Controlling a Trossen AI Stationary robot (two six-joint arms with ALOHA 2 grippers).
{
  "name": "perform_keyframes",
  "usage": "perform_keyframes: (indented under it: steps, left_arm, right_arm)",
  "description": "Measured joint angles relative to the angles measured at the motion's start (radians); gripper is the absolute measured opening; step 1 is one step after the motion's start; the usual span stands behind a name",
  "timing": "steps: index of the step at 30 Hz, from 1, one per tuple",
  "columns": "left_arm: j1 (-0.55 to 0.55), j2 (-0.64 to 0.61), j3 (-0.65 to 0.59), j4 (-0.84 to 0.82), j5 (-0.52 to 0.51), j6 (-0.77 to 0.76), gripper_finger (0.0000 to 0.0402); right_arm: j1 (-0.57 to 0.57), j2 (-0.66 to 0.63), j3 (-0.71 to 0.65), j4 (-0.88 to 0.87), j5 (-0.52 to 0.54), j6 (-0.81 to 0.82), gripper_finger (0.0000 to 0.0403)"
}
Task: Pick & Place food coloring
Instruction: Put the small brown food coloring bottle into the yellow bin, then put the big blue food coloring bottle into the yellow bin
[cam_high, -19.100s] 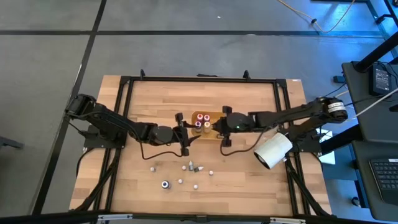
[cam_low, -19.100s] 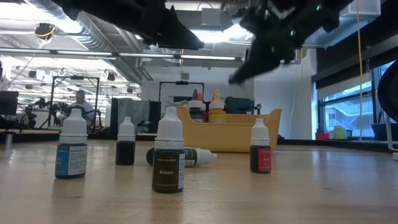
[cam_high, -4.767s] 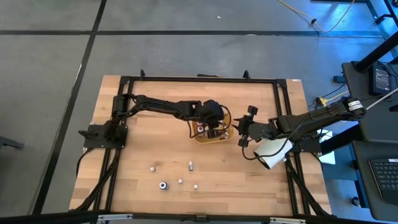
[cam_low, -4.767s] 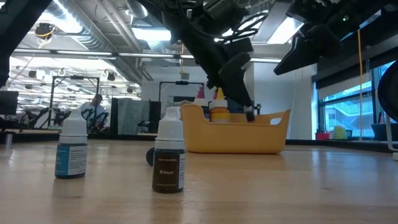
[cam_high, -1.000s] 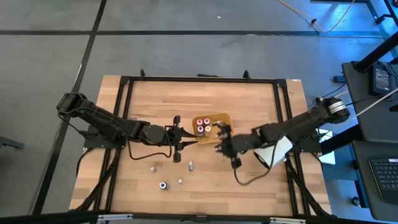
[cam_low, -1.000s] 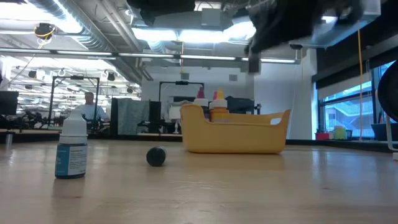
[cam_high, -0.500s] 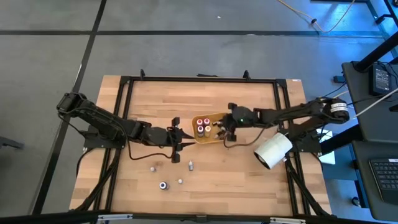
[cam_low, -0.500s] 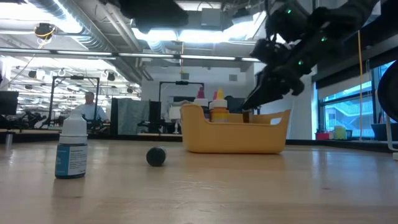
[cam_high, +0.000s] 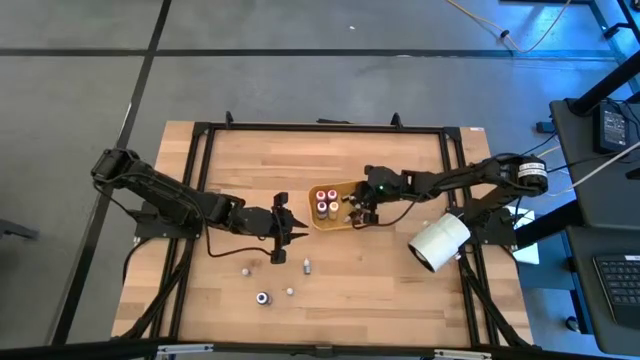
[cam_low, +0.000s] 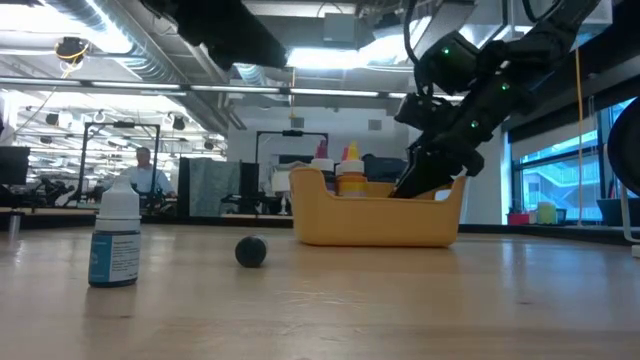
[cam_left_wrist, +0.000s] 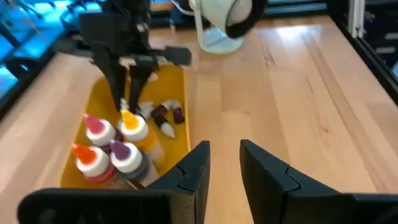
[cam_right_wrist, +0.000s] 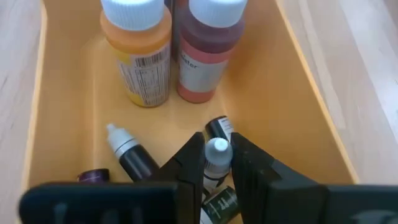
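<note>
On the bench (cam_high: 400, 290), three small dropper bottles (cam_high: 307, 266) and one larger bottle remain at six o'clock. The left claw (cam_high: 287, 222) waits nearby, fingers apart. In the yellow tray (cam_high: 357, 185), the right claw (cam_right_wrist: 214, 163) clamps a white-capped dropper bottle (cam_right_wrist: 216, 157) above several already delivered.

Tray (cam_high: 362, 186) interior obstructed by four tall bottles (cam_high: 325, 201) at 9 o'clock; worktop (cam_high: 400, 290) from 4 to 6 o'clock is unobstructed.

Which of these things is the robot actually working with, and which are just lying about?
Job:
loose little bottles on the table
little bottle gripped by the right tool
orange tray

Lying about:
white cylinder
black table frame
</note>
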Motion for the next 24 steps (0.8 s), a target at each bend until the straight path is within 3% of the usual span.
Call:
perform_keyframes:
  steps: [11, 18, 24]
  left_arm:
    - [0.000, 0.000, 0.000, -0.111, 0.148, -0.113, 0.0089]
    - [0.000, 0.000, 0.000, -0.115, 0.175, -0.145, 0.0089]
    - [-0.001, 0.000, 0.000, -0.153, 0.260, -0.111, 0.0091]
  right_arm:
    - [0.000, -0.004, 0.000, 0.001, 0.008, -0.003, 0.0109]
    - [0.000, -0.009, 0.011, -0.007, 0.042, -0.012, 0.0123]
    - [0.016, -0.099, 0.067, -0.002, 0.052, -0.042, 0.0121]
